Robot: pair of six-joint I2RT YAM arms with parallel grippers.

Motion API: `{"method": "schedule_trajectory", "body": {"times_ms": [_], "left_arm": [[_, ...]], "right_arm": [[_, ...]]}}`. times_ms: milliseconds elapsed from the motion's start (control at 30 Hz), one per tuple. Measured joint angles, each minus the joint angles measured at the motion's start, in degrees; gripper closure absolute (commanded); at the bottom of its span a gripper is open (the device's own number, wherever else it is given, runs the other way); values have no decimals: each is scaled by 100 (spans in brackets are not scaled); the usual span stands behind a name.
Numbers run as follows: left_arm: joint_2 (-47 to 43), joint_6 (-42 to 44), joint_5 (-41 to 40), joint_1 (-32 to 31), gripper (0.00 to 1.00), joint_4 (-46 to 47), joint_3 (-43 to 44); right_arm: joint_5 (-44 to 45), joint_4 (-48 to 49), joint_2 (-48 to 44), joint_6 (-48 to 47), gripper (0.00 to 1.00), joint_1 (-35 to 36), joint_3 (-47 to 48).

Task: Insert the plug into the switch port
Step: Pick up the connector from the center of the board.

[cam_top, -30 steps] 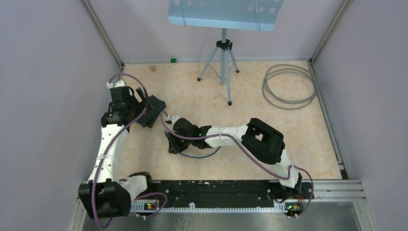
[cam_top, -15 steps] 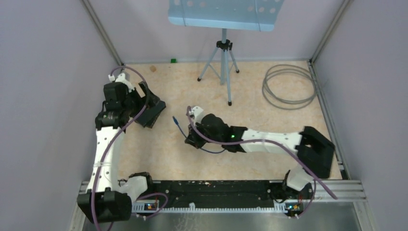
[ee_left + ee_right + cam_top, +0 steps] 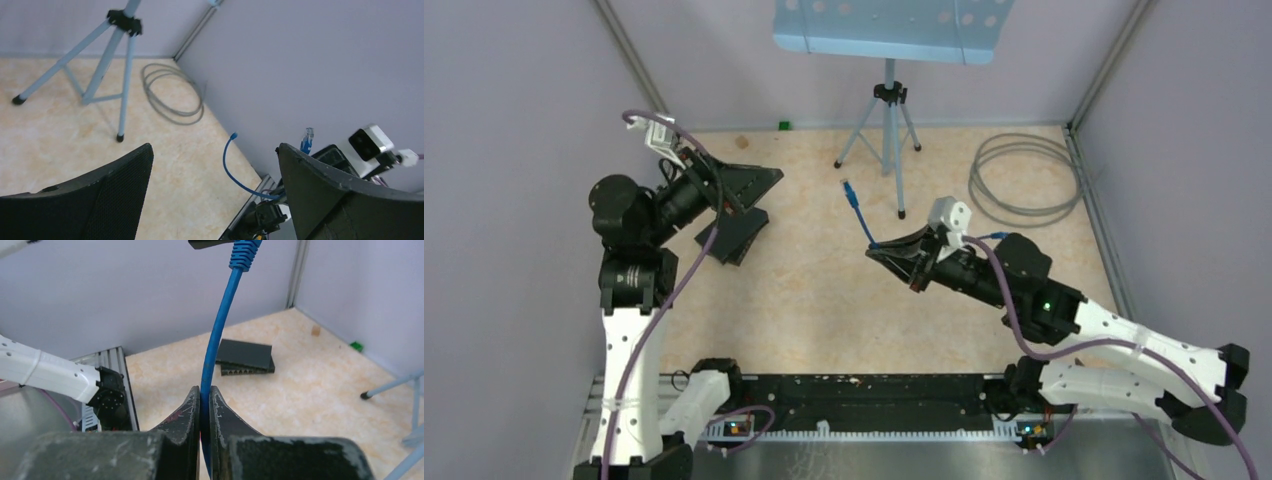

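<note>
The black switch (image 3: 736, 236) lies flat on the table at the left; in the right wrist view (image 3: 245, 357) its row of ports faces me. My right gripper (image 3: 892, 250) is raised over mid-table and shut on a thin blue cable (image 3: 212, 340). The cable's plug (image 3: 848, 187) sticks up and left of the jaws; its blue boot (image 3: 243, 252) shows at the top of the right wrist view. My left gripper (image 3: 769, 180) is open and empty, lifted above the switch. The left wrist view (image 3: 214, 148) shows the cable (image 3: 227, 165) between its spread fingers.
A grey tripod (image 3: 886, 130) holding a blue perforated plate (image 3: 889, 28) stands at the back centre. A coiled grey cable (image 3: 1024, 180) lies at the back right. A small green block (image 3: 783, 125) sits by the back wall. The black rail (image 3: 874, 395) runs along the near edge.
My right arm lifted the blue cable off the table and swung right, away from the switch. My left arm rose and pulled back from the switch, which stayed on the table.
</note>
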Motion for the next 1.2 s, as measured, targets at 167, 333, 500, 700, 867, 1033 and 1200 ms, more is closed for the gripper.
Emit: {"method": "schedule_trajectory", "body": {"times_ms": [167,333,500,700,867,1033,1200], "left_arm": [[-256,-691,568,-7,1,1191,50],[-343,-1064,979,-63,1,2153,52],[-345,-1062,1084,-289,1,2459,39],[-236,-691,573,-1185,1,2297,-48],[138,-334,-535,-2581,1,1915,-46],[448,-415,-1749,-2914,1,1580,-46],[671,-527,-2621,-3025,4,1261,227]], "right_arm": [[-269,2,-455,-479,100,0,4],[-597,-15,-527,-798,100,0,13],[-802,-9,-544,-946,100,0,13],[-682,9,-538,-1069,100,0,22],[-42,92,-376,-1460,100,2,7],[944,560,-35,-2439,100,0,-184],[1812,1032,505,-3488,100,13,-256]]}}
